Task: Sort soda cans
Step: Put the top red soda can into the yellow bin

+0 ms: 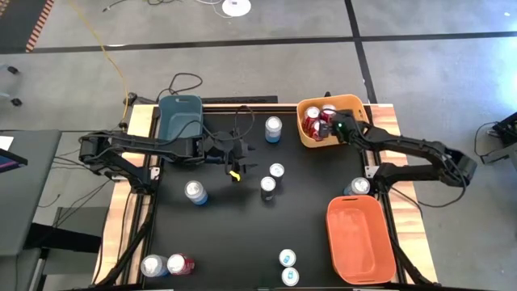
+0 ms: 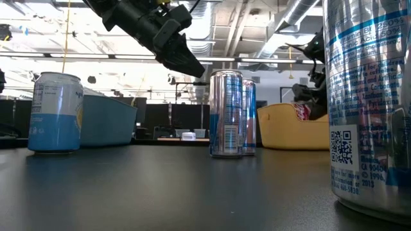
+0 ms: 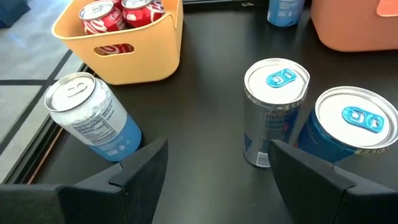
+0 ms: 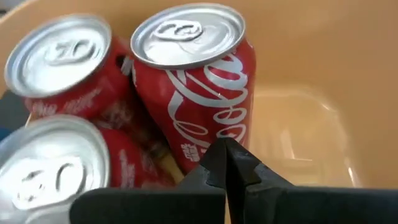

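Standing upright on their round bases with silver tops facing up, the loose soda cans (image 1: 272, 183) were smooth metal cylinders in blue, silver-grey and red, scattered over the matte black table (image 1: 242, 242), while three glossy red cans (image 4: 199, 81) leaned against each other inside the yellow plastic bin (image 1: 355, 109). The left gripper (image 1: 234, 166) hovered with its fingers spread wide and empty near two middle cans. The right gripper (image 4: 227, 165) sat pinched shut, holding nothing, inside the yellow bin.
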